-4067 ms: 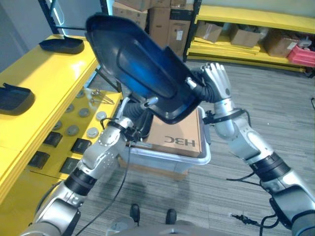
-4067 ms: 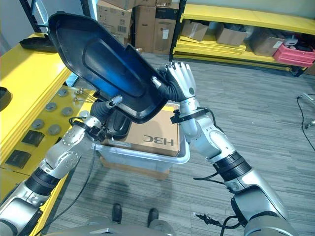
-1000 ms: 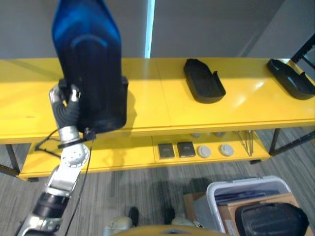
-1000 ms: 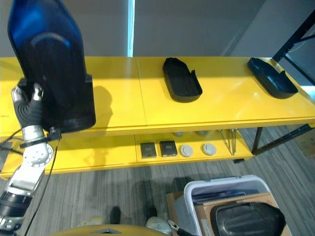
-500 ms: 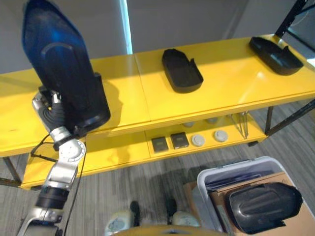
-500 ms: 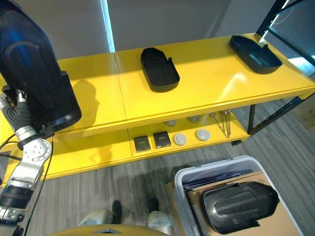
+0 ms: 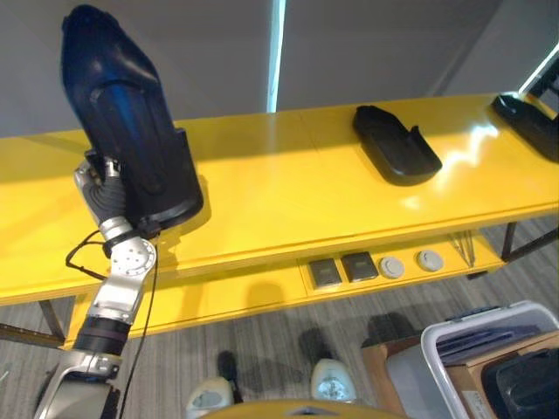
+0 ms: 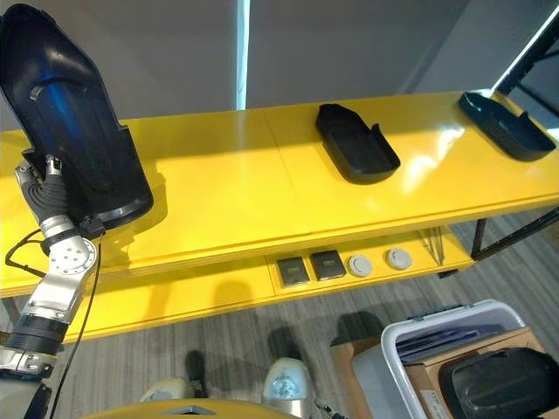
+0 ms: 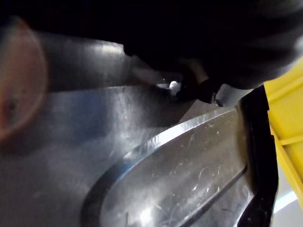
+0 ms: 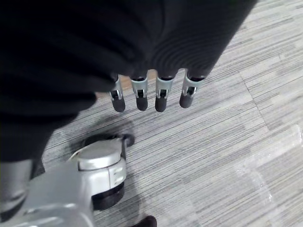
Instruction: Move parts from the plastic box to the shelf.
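The left hand (image 7: 103,177) is up at the long yellow shelf top (image 7: 288,183), gripping the left side edge of a large, glossy black moulded plastic shell part (image 7: 122,122), near its lower end, and the part stands almost on end, its broad end resting on or just above the shelf right beside the hand. That upright carry looks deliberate: holding it by the side rim, near the bottom, lets the base land first and the rest tip down flat. The fingers are tucked behind the shell, so I cannot tell how tightly they curl. Well away from that hand, further along the shelf, a smaller black tray-shaped part (image 8: 355,142) lies flat, and a third dark part (image 8: 507,125) sits near the far end. The right hand (image 10: 158,94) hangs low over the grey floor, fingers straight and relaxed, holding nothing. Down by that side, the white plastic box (image 8: 437,327) holds another black part (image 8: 502,380).
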Available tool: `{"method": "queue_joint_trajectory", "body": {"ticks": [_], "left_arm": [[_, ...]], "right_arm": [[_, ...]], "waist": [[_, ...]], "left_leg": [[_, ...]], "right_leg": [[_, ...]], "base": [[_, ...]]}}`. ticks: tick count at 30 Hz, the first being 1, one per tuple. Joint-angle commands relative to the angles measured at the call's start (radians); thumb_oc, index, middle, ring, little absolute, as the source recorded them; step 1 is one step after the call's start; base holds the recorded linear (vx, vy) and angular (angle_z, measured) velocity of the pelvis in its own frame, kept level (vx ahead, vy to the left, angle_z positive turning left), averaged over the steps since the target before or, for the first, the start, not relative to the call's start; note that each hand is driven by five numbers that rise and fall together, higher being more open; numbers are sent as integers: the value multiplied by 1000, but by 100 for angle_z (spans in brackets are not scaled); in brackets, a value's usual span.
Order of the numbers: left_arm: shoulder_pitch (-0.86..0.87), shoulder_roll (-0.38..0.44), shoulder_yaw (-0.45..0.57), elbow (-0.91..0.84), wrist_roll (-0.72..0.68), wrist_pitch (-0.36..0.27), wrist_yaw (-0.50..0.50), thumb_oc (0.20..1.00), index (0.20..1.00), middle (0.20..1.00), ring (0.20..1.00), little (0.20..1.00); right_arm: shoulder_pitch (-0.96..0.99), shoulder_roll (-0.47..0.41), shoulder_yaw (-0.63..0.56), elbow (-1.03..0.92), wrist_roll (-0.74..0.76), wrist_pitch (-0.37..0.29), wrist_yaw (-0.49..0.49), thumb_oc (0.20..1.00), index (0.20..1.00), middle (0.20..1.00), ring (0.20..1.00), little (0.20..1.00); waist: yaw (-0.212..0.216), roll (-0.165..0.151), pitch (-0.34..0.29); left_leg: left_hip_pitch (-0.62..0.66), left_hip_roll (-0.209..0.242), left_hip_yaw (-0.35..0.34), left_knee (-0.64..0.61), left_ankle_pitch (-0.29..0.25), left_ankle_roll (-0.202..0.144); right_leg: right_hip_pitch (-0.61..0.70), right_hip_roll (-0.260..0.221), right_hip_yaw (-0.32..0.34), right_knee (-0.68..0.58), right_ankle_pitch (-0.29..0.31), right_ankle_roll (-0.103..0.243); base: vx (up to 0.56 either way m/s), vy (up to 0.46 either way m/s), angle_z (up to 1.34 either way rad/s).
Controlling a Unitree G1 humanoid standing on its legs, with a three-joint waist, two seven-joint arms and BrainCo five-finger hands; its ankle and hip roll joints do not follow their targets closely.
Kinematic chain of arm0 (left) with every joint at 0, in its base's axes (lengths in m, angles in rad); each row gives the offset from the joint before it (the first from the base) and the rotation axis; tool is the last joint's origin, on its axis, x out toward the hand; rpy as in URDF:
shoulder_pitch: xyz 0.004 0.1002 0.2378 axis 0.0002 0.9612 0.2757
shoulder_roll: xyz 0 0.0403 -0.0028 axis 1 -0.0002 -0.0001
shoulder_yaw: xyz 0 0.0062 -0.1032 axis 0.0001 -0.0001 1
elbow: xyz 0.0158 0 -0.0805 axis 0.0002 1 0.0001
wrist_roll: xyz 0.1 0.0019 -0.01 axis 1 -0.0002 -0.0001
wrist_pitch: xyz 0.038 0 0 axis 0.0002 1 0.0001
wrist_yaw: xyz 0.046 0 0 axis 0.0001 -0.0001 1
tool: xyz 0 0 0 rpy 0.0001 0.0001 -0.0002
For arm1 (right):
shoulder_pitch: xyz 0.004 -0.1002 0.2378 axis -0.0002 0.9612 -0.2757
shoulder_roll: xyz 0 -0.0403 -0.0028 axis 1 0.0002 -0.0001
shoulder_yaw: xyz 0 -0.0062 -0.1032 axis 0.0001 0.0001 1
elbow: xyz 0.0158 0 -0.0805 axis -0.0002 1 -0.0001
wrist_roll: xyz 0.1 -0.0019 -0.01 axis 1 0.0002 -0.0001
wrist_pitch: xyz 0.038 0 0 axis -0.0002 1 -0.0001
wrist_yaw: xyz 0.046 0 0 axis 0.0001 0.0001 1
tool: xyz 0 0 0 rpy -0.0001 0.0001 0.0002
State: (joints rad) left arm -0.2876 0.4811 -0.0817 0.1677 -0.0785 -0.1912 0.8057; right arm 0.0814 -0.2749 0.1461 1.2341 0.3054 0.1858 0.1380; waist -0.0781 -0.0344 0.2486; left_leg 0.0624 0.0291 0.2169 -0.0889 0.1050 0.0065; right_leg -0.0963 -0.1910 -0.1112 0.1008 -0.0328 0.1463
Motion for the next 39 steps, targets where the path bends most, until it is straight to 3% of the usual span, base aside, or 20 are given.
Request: {"method": "queue_joint_trajectory", "body": {"ticks": [1, 7, 11, 14, 19, 28, 39], "left_arm": [[-64, 13, -1, -96, -22, -21, -29, 200, 200, 200, 200, 200], [-86, -24, -47, -96, -93, 43, -81, 200, 200, 200, 200, 200], [-166, -32, -94, -28, -176, 32, -108, 200, 200, 200, 200, 200], [-200, -24, -110, 26, -245, 39, -163, 200, 200, 200, 200, 200], [-231, -24, -129, 92, -347, 115, -212, 200, 200, 200, 200, 200], [-263, -43, -139, 210, -392, 162, -232, 200, 200, 200, 200, 200], [-244, -18, -217, 178, -422, 286, -373, 200, 200, 200, 200, 200]], "right_arm": [[-22, 14, 55, 40, 4, -33, 40, 1000, 1000, 1000, 1000, 1000], [-21, 6, 86, -11, 99, -13, -1, 1000, 1000, 1000, 1000, 1000], [-64, -38, 87, -40, 120, 1, 12, 1000, 1000, 1000, 1000, 1000], [-78, -53, 96, -48, 105, -1, 22, 1000, 1000, 1000, 1000, 1000], [-86, -68, 101, -62, 73, 10, 31, 1000, 1000, 1000, 1000, 1000], [-104, -67, 128, -74, 99, 0, 18, 1000, 1000, 1000, 1000, 1000], [-134, -87, 116, -71, 105, 2, 13, 1000, 1000, 1000, 1000, 1000]], "waist": [[-24, 24, -2], [-29, 22, -8], [-51, 33, 33], [-62, 41, 55], [-84, 57, 80], [-103, 72, 105], [-102, 98, 130]], "left_leg": [[41, 36, -43, 9, -172, -26], [11, 45, -48, 6, -159, -32], [-45, 59, -37, 8, -132, -57], [-65, 65, -26, 5, -120, -68], [-79, 73, -15, 2, -108, -80], [-91, 74, -8, 2, -105, -83], [-93, 67, -6, 2, -107, -87]], "right_leg": [[61, 48, 17, -75, 68, 8], [108, 91, 39, -125, 35, -30], [90, 106, 63, -168, 40, -45], [75, 112, 71, -182, 44, -48], [57, 114, 86, -188, 46, -52], [43, 100, 94, -174, 37, -53], [44, 90, 89, -179, 34, -53]], "base": [[105, -137, 41], [90, -163, 34], [-70, -56, -3], [-55, -26, -21], [-1, 27, -8], [4, 32, -3], [0, 0, 0]]}}
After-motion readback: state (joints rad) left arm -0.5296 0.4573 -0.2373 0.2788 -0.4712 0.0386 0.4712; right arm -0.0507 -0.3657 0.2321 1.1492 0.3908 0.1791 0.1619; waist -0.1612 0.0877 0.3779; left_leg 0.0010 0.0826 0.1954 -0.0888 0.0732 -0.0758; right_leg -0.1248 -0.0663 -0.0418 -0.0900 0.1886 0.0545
